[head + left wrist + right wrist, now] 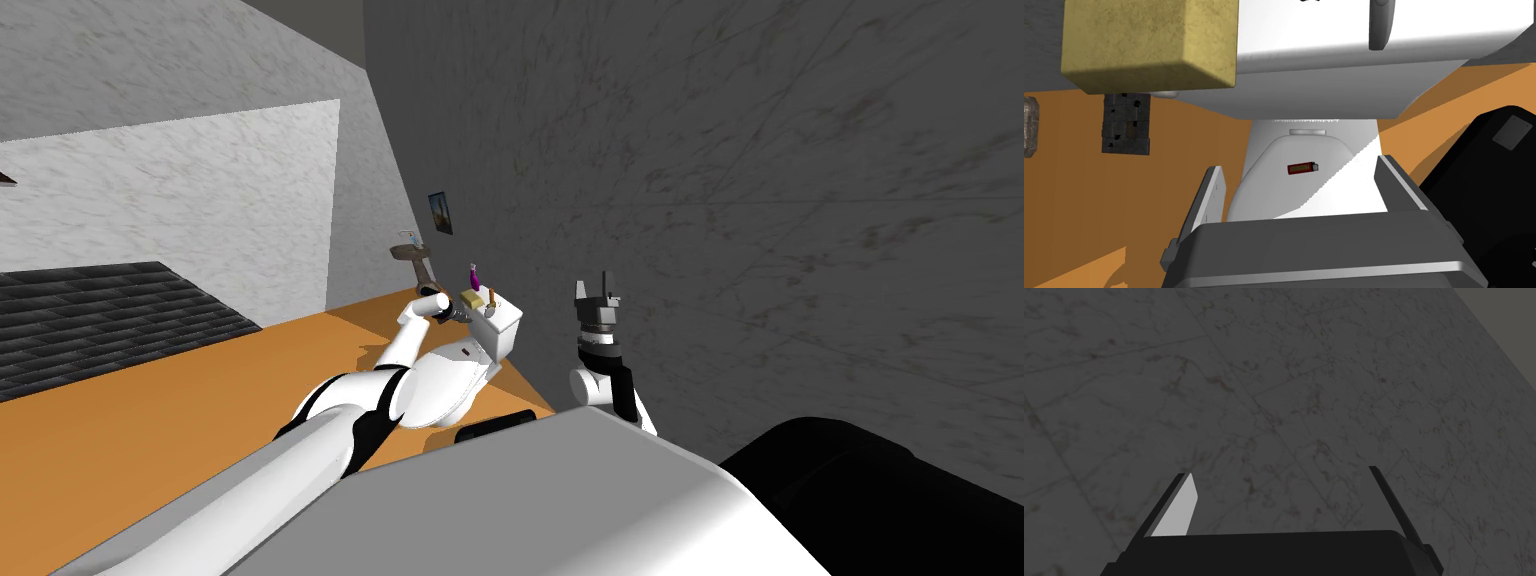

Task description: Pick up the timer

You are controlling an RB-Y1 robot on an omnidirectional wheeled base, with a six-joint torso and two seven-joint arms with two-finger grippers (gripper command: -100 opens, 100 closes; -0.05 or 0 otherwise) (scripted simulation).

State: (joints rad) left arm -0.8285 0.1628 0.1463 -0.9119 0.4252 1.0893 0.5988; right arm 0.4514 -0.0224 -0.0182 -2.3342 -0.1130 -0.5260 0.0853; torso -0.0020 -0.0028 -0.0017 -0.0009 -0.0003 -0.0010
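Orange floor (150, 420) and grey marbled walls close in around a white toilet (440, 385), and on its shut lid lies the timer (1301, 168). It is a small red bar with a printed label and a grey end, lying flat near the middle of the lid. In the head view it shows as a tiny red mark (465, 352).

Our left pincer (1298, 166) hangs over the toilet with its two fingers (1210, 192) spread wide and nothing between them. The timer lies beyond the tips, framed between them and touched by neither. In the head view this pincer (455, 312) sits just beside the tank (503, 328).

On the tank's top rests a yellow block (1149, 45), and close by it stands a small purple bottle (474, 272). A dark tiled square (1126, 123) lies on the floor beside the toilet.

Our right pincer (600, 290) is raised off to the right, well apart from the toilet, close to the dark wall (760, 200). Its fingers (1179, 508) stand apart and empty.
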